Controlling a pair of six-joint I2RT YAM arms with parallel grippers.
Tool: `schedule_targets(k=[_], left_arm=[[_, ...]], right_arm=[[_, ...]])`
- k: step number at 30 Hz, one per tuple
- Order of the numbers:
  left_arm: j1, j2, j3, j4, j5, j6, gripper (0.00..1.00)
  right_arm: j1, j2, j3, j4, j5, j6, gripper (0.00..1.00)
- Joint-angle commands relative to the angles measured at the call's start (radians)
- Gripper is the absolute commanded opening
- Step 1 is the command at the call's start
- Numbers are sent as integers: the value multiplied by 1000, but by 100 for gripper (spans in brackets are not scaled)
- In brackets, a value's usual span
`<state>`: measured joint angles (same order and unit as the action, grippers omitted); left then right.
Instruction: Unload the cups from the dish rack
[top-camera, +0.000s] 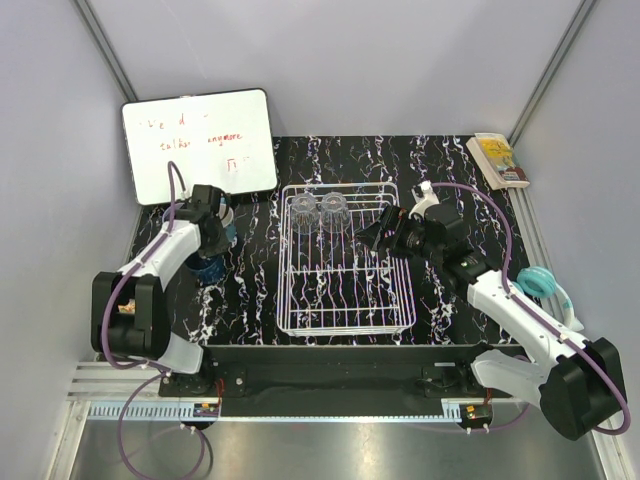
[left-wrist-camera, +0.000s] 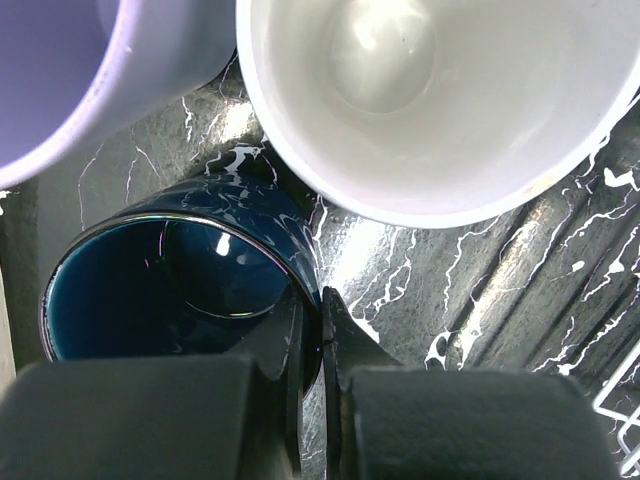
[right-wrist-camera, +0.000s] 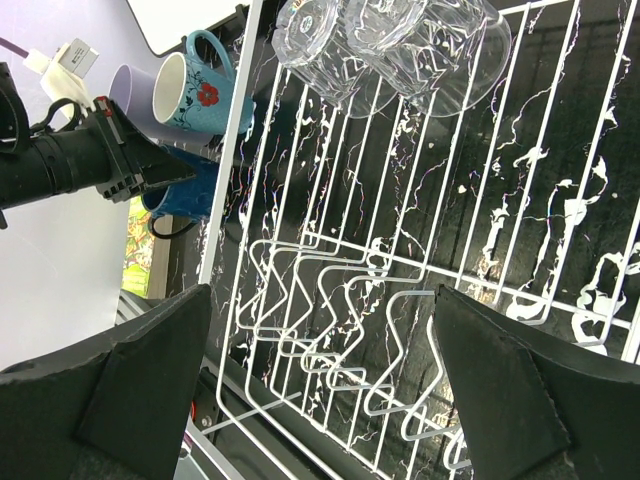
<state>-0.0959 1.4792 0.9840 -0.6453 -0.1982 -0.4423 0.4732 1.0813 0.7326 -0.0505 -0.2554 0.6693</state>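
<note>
**A:** Cups (right-wrist-camera: 190, 95): how many are out of the dish rack (top-camera: 345, 290)?

**B:** Three of the five, as I judge it. Nearest my bases, the near half of the rack holds no cup at all. Just left of the rack, over the black marbled table (top-camera: 250, 300), is the dark blue mug (left-wrist-camera: 170, 290). My left claw (left-wrist-camera: 312, 300) is pinched tight on its rim, one finger inside the wall and one outside. I cannot tell whether the mug rests fully on the table.

**A:** And past that mug?

**B:** The teal mug (right-wrist-camera: 195, 95) and the lavender tumbler (left-wrist-camera: 60, 70) stand close together, also left of the rack, both mouth up.

**A:** Your other claw?

**B:** My right claw (right-wrist-camera: 320, 300) hangs over the right part of the rack, spread as wide as it goes. It holds nothing and faces left.

**A:** So what remains?

**B:** Two clear glasses (top-camera: 304, 211) sit side by side at the far end of the rack. I'd say the job is a little over half done. The blue mug needs letting go, then those two glasses must come out.
</note>
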Motion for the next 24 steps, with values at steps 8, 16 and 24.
schedule_targets(k=[8,16,24], left_arm=[[5,-160,-13,-66,51,-22,51],[-57,-305,36,-132,39,-56,66],[-237,-419,117,-146,-15,-131,71]], right_arm=[[-2,11,13,14,-12,-22,100],[-2,15,40,-5,-4,-25,100],[8,254,322,-247,138,-102,98]])
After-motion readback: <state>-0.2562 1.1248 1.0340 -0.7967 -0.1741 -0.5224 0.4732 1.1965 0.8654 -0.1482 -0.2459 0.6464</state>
